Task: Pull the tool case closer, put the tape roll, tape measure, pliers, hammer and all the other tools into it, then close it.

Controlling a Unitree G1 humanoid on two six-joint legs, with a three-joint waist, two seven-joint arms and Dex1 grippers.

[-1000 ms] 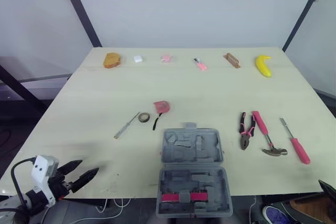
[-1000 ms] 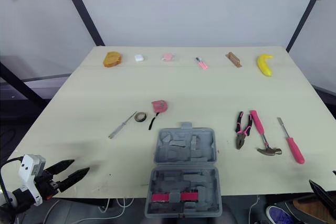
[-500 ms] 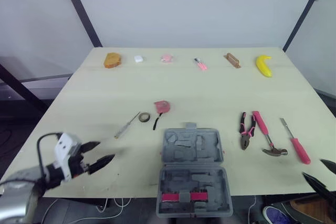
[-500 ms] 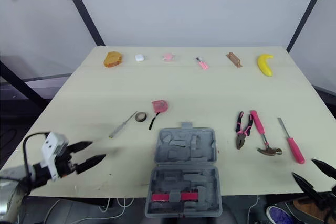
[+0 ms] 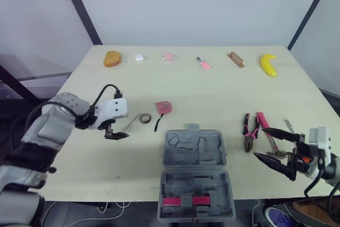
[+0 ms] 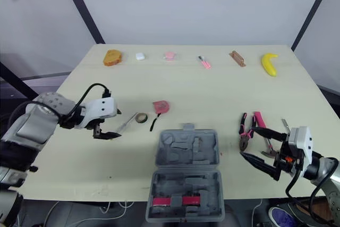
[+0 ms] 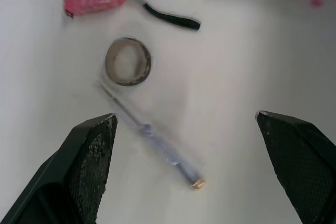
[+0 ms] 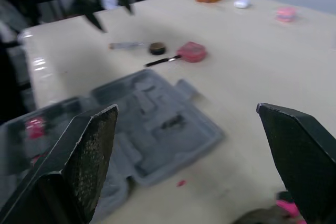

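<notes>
The grey tool case (image 5: 194, 174) lies open at the table's front edge, with a pink piece in its near half. Left of it are the tape roll (image 5: 145, 118), the pink tape measure (image 5: 163, 107) and a clear screwdriver (image 5: 129, 122). My left gripper (image 5: 117, 135) hangs open just above that screwdriver (image 7: 152, 135), with the roll (image 7: 128, 68) beyond it. Right of the case lie pliers (image 5: 248, 131), the pink-handled hammer (image 5: 268, 134) and a screwdriver shaft (image 5: 287, 125). My right gripper (image 5: 260, 143) is open beside the pliers, holding nothing.
Along the table's far edge sit an orange lump (image 5: 112, 59), a small white item (image 5: 139, 57), a pink item (image 5: 168, 57), a small pink-and-white item (image 5: 202, 64), a wooden block (image 5: 235, 59) and a banana (image 5: 267, 65). Bare tabletop (image 5: 212, 89) lies between them and the tools.
My left gripper rose from just above the table's front left corner and moved in over the clear screwdriver. My right gripper came up from the lower right to beside the pliers and hammer.
</notes>
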